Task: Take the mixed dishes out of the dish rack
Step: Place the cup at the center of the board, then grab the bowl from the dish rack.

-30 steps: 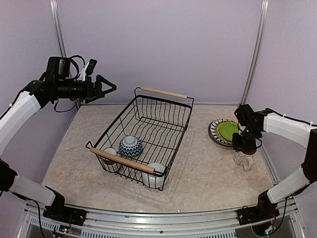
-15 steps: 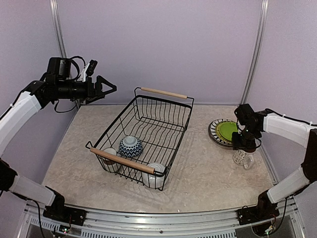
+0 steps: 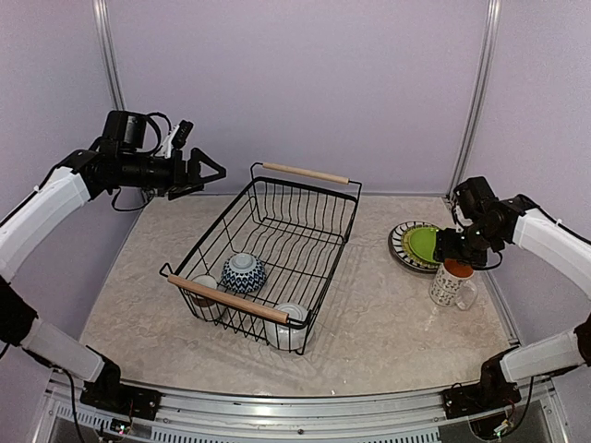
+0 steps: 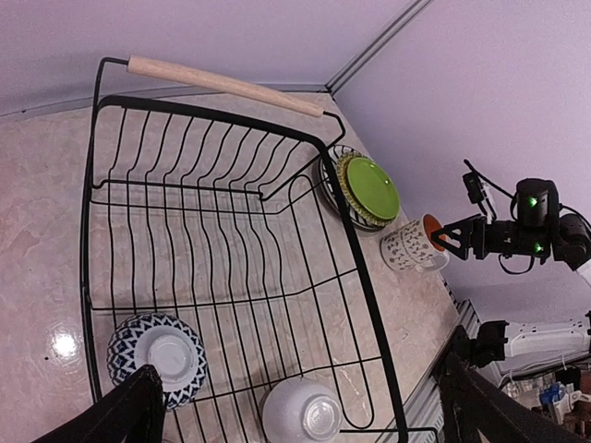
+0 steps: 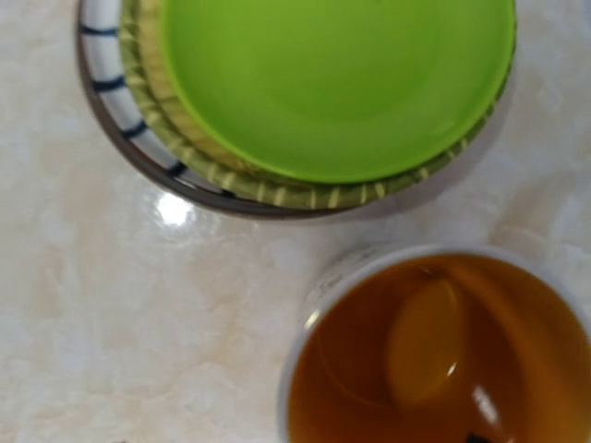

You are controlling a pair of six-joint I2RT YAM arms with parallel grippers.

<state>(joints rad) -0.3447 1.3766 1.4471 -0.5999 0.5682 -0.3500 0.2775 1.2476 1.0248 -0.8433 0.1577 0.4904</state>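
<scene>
The dish rack (image 3: 277, 235) (image 4: 231, 240), a black wire basket with two wooden handles, stands mid-table. Inside it lie an upside-down blue-patterned bowl (image 3: 243, 272) (image 4: 155, 355), an upside-down white bowl (image 3: 288, 328) (image 4: 300, 411) and a small cup (image 3: 204, 297) half hidden under the near handle. To the right, a lime green plate (image 3: 425, 243) (image 5: 332, 83) rests on a striped plate (image 5: 115, 106). The orange-lined white mug (image 3: 451, 286) (image 5: 434, 355) (image 4: 413, 247) stands upright next to the plates. My right gripper (image 3: 452, 249) hovers open just over the mug's rim. My left gripper (image 3: 211, 171) (image 4: 300, 374) is open, high over the rack's left side.
The lilac back wall and its corner posts close in the table behind and at both sides. Bare marbled tabletop (image 3: 369, 323) lies between the rack and the mug, and in front of the plates.
My right gripper has opened, let go of the mug and lifted slightly; the mug now stands alone. The left arm has shifted a little to the right.
</scene>
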